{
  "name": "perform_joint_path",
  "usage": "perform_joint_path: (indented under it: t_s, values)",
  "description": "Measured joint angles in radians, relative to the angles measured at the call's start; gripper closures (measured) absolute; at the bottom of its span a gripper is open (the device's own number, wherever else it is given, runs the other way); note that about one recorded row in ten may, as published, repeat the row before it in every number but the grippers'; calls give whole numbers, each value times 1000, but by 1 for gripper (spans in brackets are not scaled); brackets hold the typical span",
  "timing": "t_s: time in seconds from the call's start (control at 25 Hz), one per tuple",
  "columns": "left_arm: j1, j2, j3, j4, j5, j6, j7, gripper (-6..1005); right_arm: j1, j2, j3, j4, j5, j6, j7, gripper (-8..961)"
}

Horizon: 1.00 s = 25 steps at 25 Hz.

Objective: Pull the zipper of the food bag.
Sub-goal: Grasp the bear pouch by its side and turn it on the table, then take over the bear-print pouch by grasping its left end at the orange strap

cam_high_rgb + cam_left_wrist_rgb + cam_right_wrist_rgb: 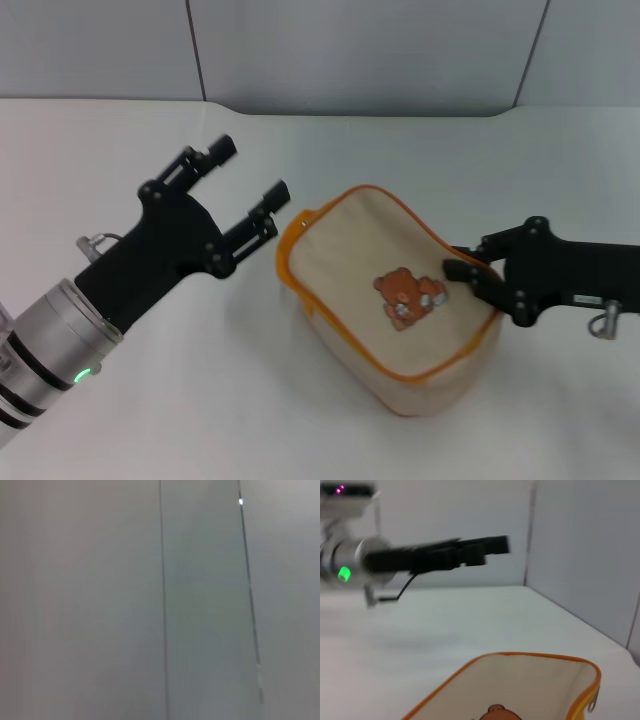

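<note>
The food bag (385, 300) lies on the white table with its bear print facing up. Its orange-trimmed zipper edge (290, 250) faces my left gripper, and a tiny pull tab (304, 216) shows at the far left corner. The tab also shows in the right wrist view (591, 707), as does the bag (520, 685). My left gripper (251, 171) is open and empty, hovering just left of the bag's far corner; it also shows in the right wrist view (502, 546). My right gripper (453, 262) is closing on the bag's right edge.
The white table (200, 420) ends at a grey panelled wall (350, 50) at the back. The left wrist view shows only that wall (100, 600). No other objects lie on the table.
</note>
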Motion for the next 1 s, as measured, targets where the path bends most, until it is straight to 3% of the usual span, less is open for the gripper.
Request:
perform_joint_path:
  t_s: [0.44, 1.0]
  values:
    - [-37, 1, 4, 78, 170, -37, -318, 321, -121, 0, -220, -314, 106, 16, -150, 894]
    - [-86, -1, 62, 103, 182, -190, -454, 352, -149, 0, -317, -360, 132, 25, -194, 903]
